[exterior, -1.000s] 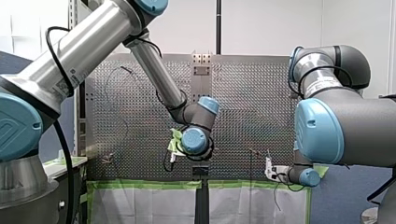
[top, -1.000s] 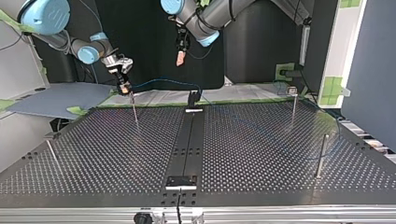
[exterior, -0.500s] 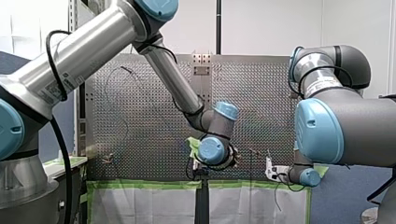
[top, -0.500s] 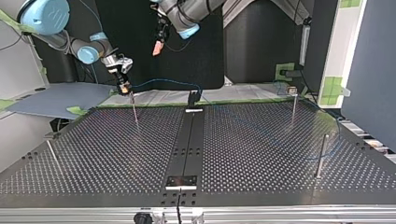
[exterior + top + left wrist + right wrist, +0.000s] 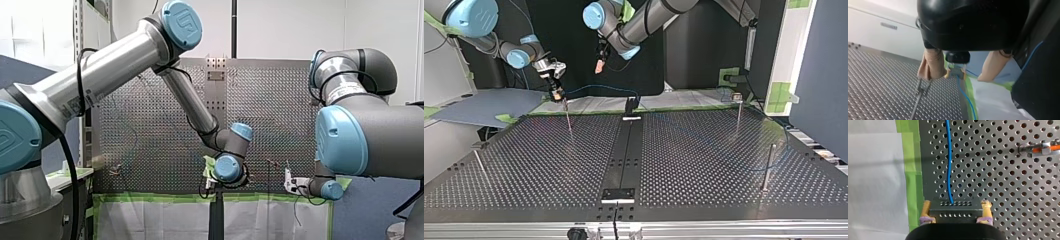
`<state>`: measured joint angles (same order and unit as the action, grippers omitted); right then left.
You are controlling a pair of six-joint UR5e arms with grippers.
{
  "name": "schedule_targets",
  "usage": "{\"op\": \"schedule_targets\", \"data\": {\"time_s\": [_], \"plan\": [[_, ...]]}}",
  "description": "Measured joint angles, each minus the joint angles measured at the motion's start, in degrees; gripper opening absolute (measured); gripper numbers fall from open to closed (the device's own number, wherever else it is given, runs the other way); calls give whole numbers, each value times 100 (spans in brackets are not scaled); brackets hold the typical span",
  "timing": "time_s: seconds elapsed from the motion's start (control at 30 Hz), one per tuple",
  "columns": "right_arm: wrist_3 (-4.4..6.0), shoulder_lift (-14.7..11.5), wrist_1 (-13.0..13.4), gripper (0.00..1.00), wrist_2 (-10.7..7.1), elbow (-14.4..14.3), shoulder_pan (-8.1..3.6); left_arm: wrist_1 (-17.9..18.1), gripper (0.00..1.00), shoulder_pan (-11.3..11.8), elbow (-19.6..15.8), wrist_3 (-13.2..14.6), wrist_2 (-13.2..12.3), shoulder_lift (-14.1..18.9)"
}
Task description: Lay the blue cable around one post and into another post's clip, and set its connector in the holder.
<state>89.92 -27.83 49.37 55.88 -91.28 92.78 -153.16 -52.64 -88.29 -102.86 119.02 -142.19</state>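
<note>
My right gripper point(image 5: 955, 220) is shut on the black connector point(image 5: 955, 207), yellow pads at both of its ends. The blue cable point(image 5: 948, 157) leaves the connector and runs ahead over the perforated plate. In the top view that gripper point(image 5: 556, 93) hangs just above a thin post point(image 5: 568, 119) at the table's far edge. From there the cable point(image 5: 599, 87) arcs toward the black holder point(image 5: 630, 107). My left gripper point(image 5: 599, 65) hovers higher, open and holding nothing. Between its beige fingers point(image 5: 931, 67) the connector point(image 5: 956, 73) and cable point(image 5: 965, 96) show further off.
More posts stand at the top view's right point(image 5: 738, 112) point(image 5: 768, 167) and near left point(image 5: 479, 165). A second black block point(image 5: 618, 194) sits on the centre rail near the front edge. Green tape point(image 5: 910, 170) borders the plate. A clip with an orange part point(image 5: 1038, 148) lies beside the cable.
My left arm has swung toward the top view's left and then come down, closing on my right gripper. My right gripper and the connector have stayed still.
</note>
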Motion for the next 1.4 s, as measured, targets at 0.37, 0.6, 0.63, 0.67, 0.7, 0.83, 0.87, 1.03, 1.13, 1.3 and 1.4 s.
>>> {"op": "schedule_targets", "data": {"time_s": [0.37,0.6,0.63,0.67,0.7,0.83,0.87,1.03,1.13,1.3,1.4], "plan": [[-25,-1,-39,0,-5,0,-1,-482,100,71,558,-20,3,-558],[-25,-1,-41,0,-5,0,0,-422,100,95,882,-94,19,-883],[-25,-1,-41,0,-5,0,3,-406,100,98,921,-115,48,-920],[-25,-1,-41,0,-5,1,6,-383,100,104,968,-148,87,-969],[-25,0,-41,0,-5,0,9,-368,100,109,1007,-180,122,-1008],[-25,0,-41,0,-6,3,22,-336,100,136,1200,-361,193,-1191],[-25,0,-41,0,-6,4,23,-322,100,140,1260,-418,169,-1228],[-25,0,-41,0,-5,8,29,-198,100,155,1501,-561,8,-1282],[-25,0,-41,0,-5,8,29,-163,100,159,1631,-528,-52,-1287],[-26,0,-41,0,-2,9,2,-150,100,157,1869,-342,-149,-1294],[-43,-1,-45,0,-2,9,-19,-195,100,182,2022,-248,-51,-1295]]}}
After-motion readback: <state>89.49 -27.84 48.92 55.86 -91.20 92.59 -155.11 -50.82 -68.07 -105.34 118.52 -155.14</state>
